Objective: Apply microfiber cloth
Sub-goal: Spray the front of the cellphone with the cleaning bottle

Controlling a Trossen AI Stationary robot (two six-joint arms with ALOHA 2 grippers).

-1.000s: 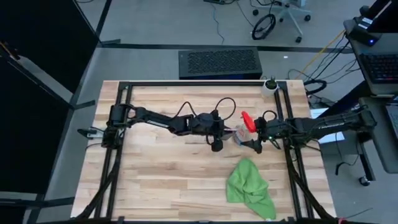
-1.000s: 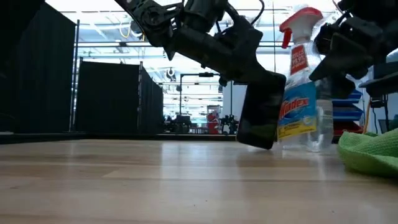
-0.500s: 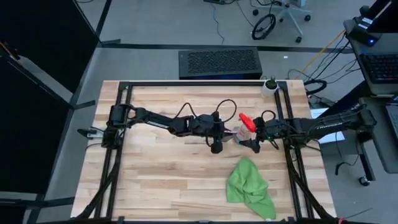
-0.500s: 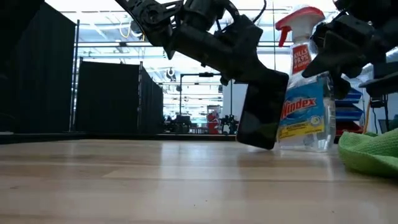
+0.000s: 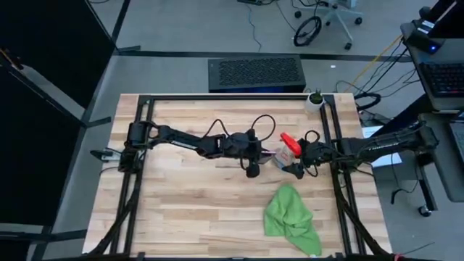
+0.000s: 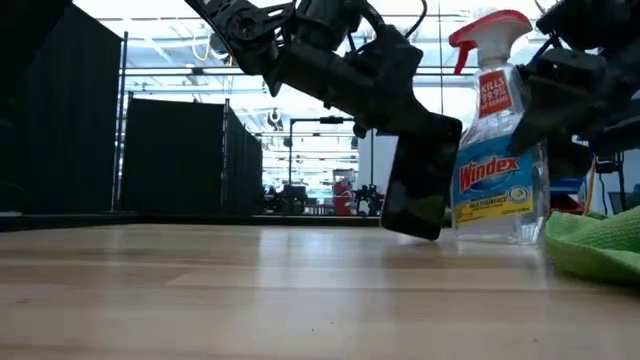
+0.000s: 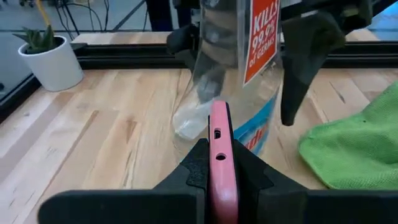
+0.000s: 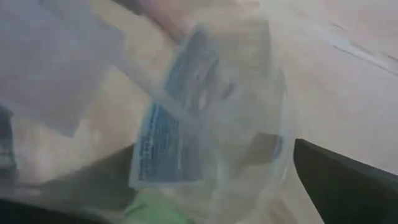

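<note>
Microfiber cloth (image 5: 291,220) lies crumpled on the table (image 5: 188,210), untouched, near the right gripper (image 5: 296,161) on its front-edge side. That gripper's fingers are closed around the spray bottle (image 6: 498,140), holding it upright. Just beside it, the left gripper (image 7: 217,180) clamps a phone (image 6: 418,190) edge-on, tilted above the wood.

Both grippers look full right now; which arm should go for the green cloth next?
Probably right. The right gripper holds the clear spray bottle and sits nearest the bright green microfiber cloth. The left gripper clamps the pink-edged phone, so it should stay put.
</note>
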